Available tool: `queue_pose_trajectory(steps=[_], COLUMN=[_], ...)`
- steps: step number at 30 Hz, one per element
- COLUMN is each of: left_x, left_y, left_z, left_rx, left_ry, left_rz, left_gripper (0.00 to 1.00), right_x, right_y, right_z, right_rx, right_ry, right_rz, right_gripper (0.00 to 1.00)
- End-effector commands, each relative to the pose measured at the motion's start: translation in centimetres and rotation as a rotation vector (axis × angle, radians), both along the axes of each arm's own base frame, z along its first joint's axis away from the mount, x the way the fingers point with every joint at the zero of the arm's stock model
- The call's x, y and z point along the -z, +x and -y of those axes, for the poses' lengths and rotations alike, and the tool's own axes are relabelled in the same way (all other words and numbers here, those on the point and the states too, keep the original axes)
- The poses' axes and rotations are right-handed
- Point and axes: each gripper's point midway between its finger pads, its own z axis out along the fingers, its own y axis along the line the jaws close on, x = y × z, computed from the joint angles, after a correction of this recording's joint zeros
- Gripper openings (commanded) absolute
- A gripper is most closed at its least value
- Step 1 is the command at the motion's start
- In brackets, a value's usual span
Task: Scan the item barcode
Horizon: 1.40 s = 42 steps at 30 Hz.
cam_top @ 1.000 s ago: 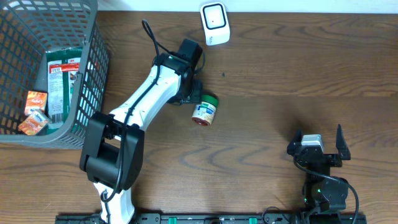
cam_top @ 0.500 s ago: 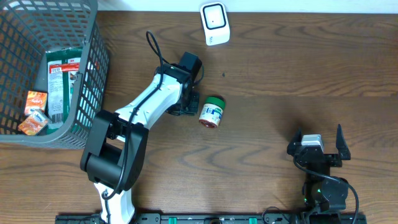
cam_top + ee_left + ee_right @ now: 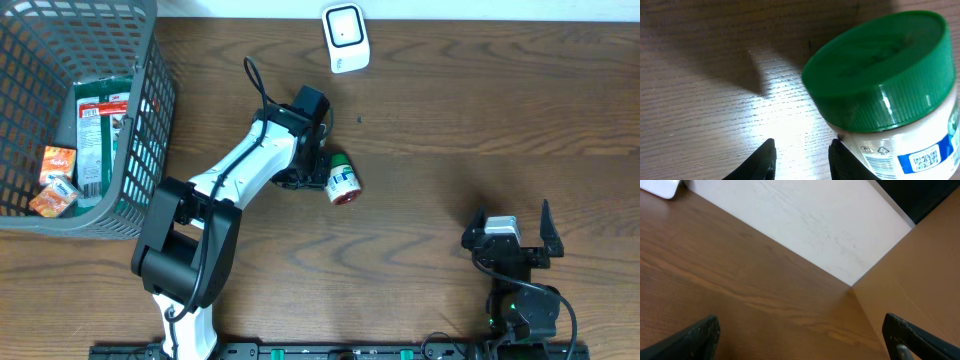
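In the gray basket (image 3: 150, 110) at the left of the table (image 3: 450, 120) we see a green packet (image 3: 100, 130) and small orange packets (image 3: 55, 180). The jar (image 3: 890, 90) lies on its side on the wood, just beside the left gripper (image 3: 802, 161) and outside its fingers. Their narrow gap frames only bare table. The jar has a ribbed green lid, a white body and a blue-and-white label. The right gripper (image 3: 800, 340) gapes wide, empty.
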Motion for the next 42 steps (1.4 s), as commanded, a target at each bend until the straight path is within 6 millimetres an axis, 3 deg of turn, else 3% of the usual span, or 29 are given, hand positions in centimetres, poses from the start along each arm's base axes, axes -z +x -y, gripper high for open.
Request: queue_pose_trajectory(steps=[1,19,24,28,42], left_x=[-1.7,-2.6,-2.6,-2.6,-2.8], left_y=[-0.1,1.2,0.9,0.5,-0.1], left_z=[0.6,1.4,1.8,2.6,4.5], left_rx=[0.012,0.015,0.028,0.048,0.096], left_ry=[-0.033,-0.068,-0.069,-0.072,-0.087], left_rz=[0.031,0.100,0.100,0.102,0.124], left_gripper=[0.36,0.38,0.43,0.53,0.54], right_x=[0.1,0.1,0.1,0.1,0.1], right_y=[0.0,0.0,0.0,0.0,0.0], right_z=[0.0,0.0,0.0,0.0,0.0], right_rx=[0.002,0.002,0.002,0.002,0.002], right_ry=[-0.011,-0.011,-0.011,-0.011,-0.011], right_rz=[-0.005,-0.005,-0.005,-0.005,-0.005], right_gripper=[0.99,0.99,0.99,0.99,0.99])
